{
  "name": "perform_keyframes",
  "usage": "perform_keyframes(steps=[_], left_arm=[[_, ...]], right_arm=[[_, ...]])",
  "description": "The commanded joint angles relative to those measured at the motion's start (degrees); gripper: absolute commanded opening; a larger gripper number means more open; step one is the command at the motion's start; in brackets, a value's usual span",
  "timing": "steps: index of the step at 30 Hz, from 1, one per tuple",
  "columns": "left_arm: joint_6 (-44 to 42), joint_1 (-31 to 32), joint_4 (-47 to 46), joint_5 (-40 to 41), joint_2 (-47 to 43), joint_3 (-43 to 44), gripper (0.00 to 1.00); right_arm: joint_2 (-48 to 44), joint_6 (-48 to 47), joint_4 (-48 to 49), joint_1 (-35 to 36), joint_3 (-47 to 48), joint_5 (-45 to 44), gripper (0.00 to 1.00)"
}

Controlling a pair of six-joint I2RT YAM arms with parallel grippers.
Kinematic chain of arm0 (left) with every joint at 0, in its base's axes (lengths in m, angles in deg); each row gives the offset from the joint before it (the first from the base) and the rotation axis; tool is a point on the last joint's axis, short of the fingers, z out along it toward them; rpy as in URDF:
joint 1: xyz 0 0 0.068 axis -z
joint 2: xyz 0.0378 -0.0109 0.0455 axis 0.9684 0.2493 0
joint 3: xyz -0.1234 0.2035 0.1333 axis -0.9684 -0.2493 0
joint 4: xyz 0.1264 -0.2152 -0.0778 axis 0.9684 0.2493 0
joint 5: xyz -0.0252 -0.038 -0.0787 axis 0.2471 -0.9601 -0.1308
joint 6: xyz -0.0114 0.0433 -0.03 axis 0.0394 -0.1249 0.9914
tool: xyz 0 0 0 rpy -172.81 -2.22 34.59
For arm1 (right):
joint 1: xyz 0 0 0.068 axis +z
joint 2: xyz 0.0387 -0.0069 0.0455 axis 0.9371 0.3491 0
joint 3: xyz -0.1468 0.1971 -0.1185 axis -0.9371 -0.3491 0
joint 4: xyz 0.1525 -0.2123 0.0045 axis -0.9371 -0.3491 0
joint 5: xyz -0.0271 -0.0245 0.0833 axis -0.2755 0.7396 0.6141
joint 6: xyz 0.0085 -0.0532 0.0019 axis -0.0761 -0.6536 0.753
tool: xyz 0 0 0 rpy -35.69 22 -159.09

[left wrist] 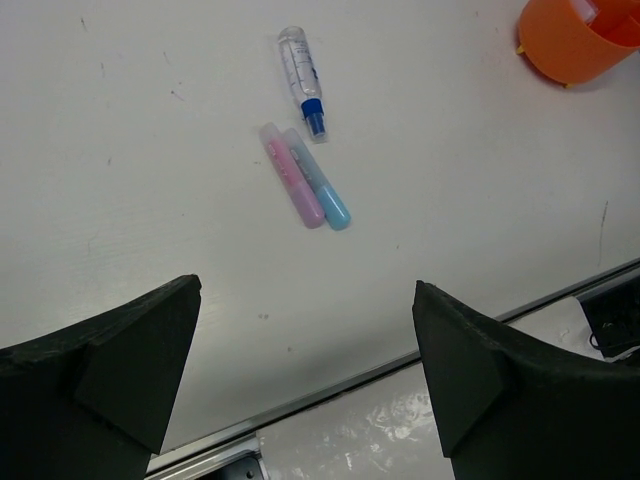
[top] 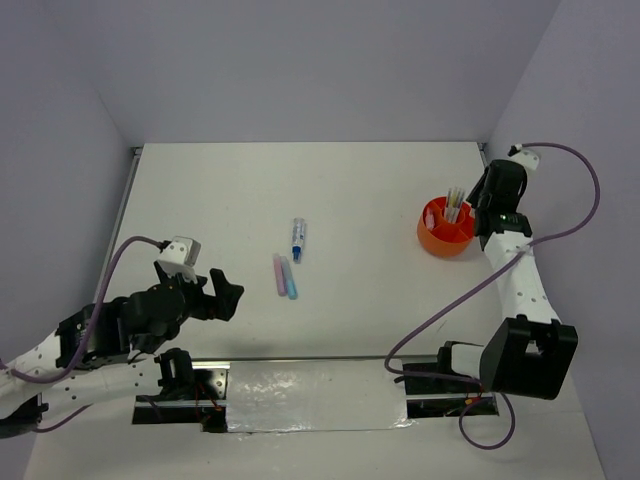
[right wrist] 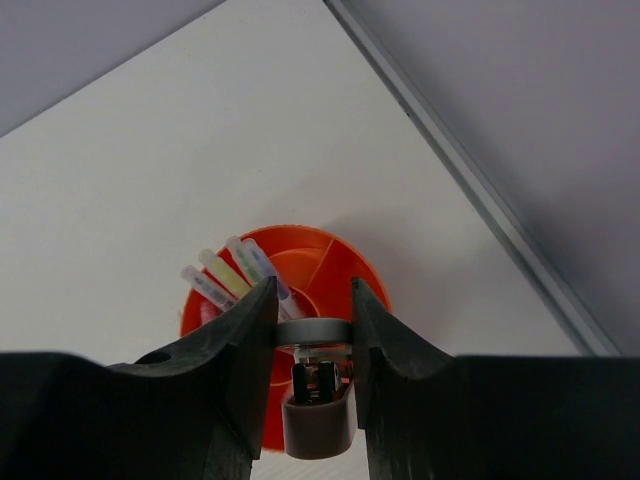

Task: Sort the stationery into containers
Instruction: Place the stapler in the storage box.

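A: What's left out?
B: On the table (top: 380, 180), well left of the orange cup (top: 440, 246), three pieces: a clear blue-capped pen (left wrist: 301, 78), and just nearer, a pink marker (left wrist: 292, 186) and blue marker (left wrist: 322, 190) lying touching. The cup holds several pens (right wrist: 235, 275) upright in one compartment.
A: The arms?
B: Left gripper (left wrist: 305, 290) gapes empty, short of those three. Right gripper (right wrist: 312, 300) hangs over the cup, clamped on a stubby grey-capped piece (right wrist: 318, 425), so this looks like the drop: centre over a compartment, then let go

White table (top: 380, 180) (faintly scuffed) stands enclosed by plain lilac walls (top: 300, 60).
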Motion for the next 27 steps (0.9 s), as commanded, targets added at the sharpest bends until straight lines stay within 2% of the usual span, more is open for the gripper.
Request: perform_keyframes(steps=[1, 4, 5, 8, 11, 22, 25, 27], left_arm=[[1.03, 1.44, 0.81, 1.83, 0.71, 0.49, 0.99], [1.03, 2.58, 0.63, 1.57, -0.51, 0.40, 0.99], [1.03, 2.94, 0.46, 1.57, -1.56, 0.31, 0.99], [2.08, 4.25, 1.50, 3.40, -3.50, 0.14, 0.99], [4.36, 5.49, 3.17, 5.34, -4.29, 0.58, 0.99], [2.87, 6.19, 1.60, 4.03, -7.90, -0.04, 0.99], [2.96, 6.28, 1.68, 4.20, -7.55, 0.05, 0.99], [2.96, 6.37, 1.86, 4.20, -7.02, 0.14, 0.99]], right_arm=[[-0.36, -5.52, 11.02, -1.79, -4.03, -0.03, 0.00], [1.21, -5.71, 16.47, -5.30, -7.12, 7.43, 0.00], [1.83, -5.45, 17.54, -6.53, -7.73, 14.68, 0.02], [4.38, -4.66, 21.59, -10.58, -8.79, 25.61, 0.07], [4.91, -3.69, 25.28, -13.57, -10.97, 31.51, 0.08], [4.73, -4.04, 31.62, -14.54, -15.56, 31.19, 0.13], [4.65, -3.60, 30.74, -14.46, -15.47, 30.06, 0.16], [4.64, -3.69, 30.13, -14.54, -15.65, 29.17, 0.22]])
